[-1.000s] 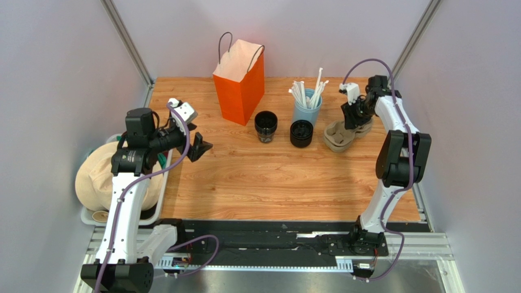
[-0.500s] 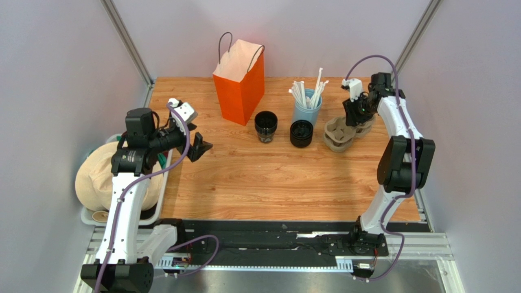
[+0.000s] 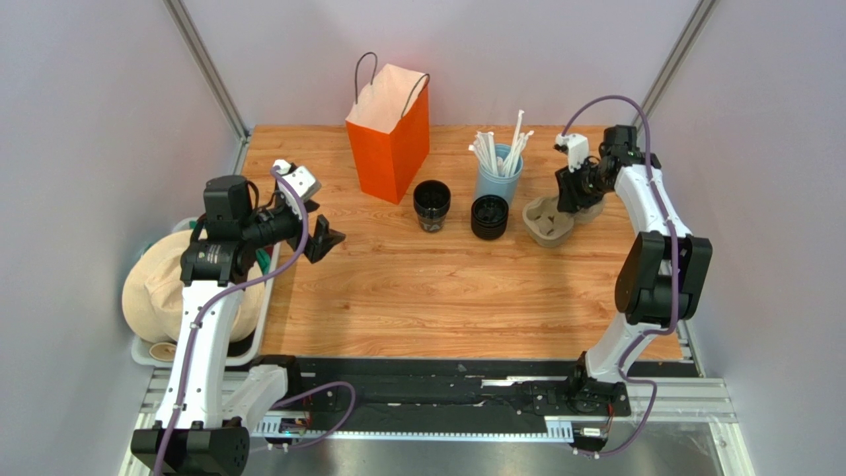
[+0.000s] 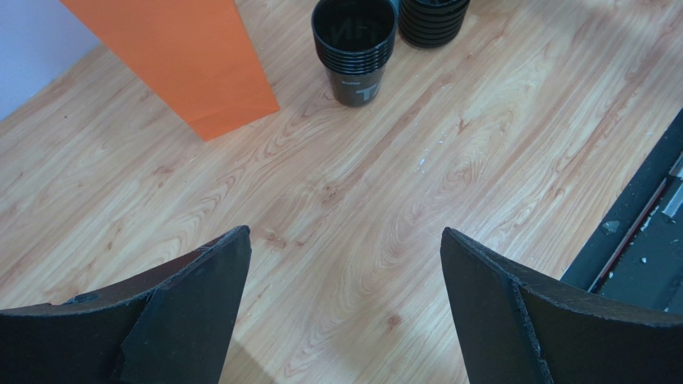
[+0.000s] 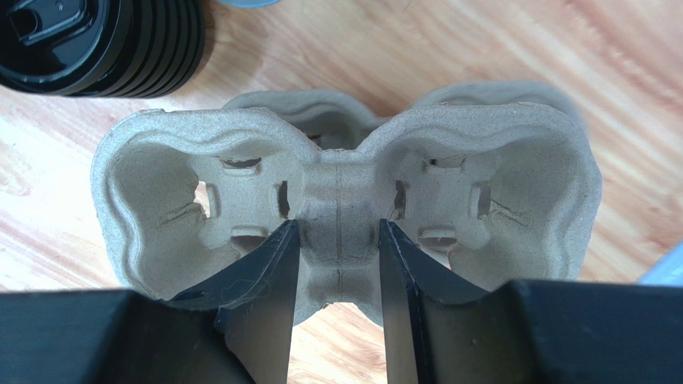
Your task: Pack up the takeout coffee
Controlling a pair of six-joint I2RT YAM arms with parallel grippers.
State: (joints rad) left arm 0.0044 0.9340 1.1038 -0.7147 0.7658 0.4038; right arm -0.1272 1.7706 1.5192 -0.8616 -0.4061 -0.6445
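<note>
The takeout coffee is a black cup [image 3: 432, 204] standing as a nested stack beside the orange bag; it also shows at the top of the left wrist view [image 4: 355, 44]. Right of it sits a stack of black lids [image 3: 489, 216] [image 5: 96, 40]. My right gripper [image 3: 573, 193] [image 5: 338, 228] is shut on the middle ridge of a grey-brown moulded cup tray [image 3: 549, 220] [image 5: 337, 172], with another tray showing beneath it. My left gripper [image 3: 326, 238] [image 4: 345, 236] hangs open over bare wood at the table's left, holding nothing.
An orange paper bag [image 3: 389, 139] [image 4: 176, 56] stands open at the back. A pale blue cup of white straws [image 3: 498, 177] is behind the lids. A bin with a beige bundle [image 3: 164, 283] sits off the table's left edge.
The right gripper has shifted slightly left with the cup tray in its grip, and the arm's elbow has swung outward. The left arm has not moved.
</note>
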